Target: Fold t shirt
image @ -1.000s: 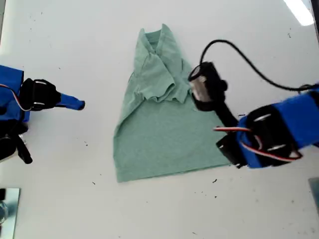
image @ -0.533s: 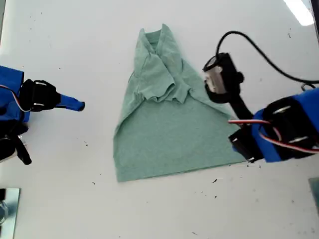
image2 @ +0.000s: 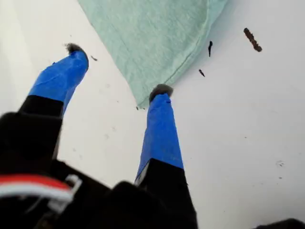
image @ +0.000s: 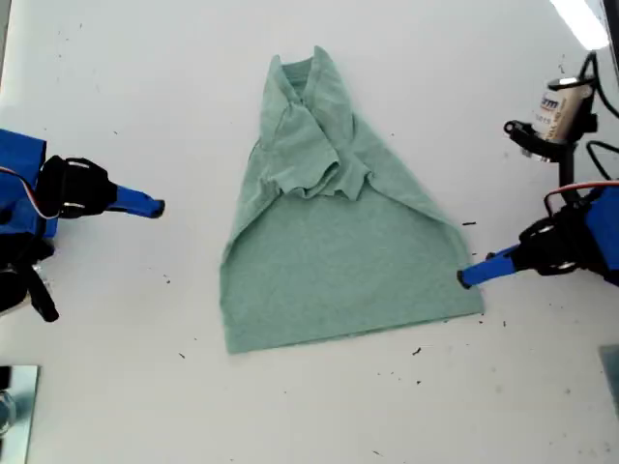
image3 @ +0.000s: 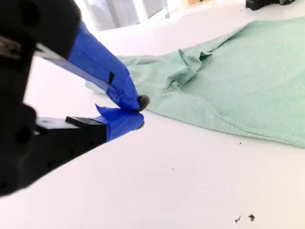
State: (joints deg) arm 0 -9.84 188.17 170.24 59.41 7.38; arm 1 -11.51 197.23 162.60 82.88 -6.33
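The pale green t shirt (image: pixel 329 242) lies flat on the white table in the middle of the exterior view, collar at the far end, both sleeves folded inward, hem near the front. My first gripper (image: pixel 466 277) is low at the shirt's hem corner on the exterior view's right. It is open, with that corner of the t shirt (image2: pixel 157 43) below its fingers and one fingertip (image2: pixel 161 90) over the cloth edge. My second gripper (image: pixel 155 205) hovers over bare table on the exterior view's left, apart from the shirt. Its jaws are shut on nothing in the second wrist view, second gripper (image3: pixel 138 112), t shirt (image3: pixel 238 90).
The first arm's motor and black cable (image: pixel 561 111) rise at the exterior view's upper right. A metal piece (image: pixel 14 406) sits at that view's lower left corner. Small dark specks (image: pixel 416 351) dot the white table (image: pixel 145 367).
The first arm has swung off the shirt's folded sleeve toward the exterior view's right and come down by the hem corner. The second arm has not moved.
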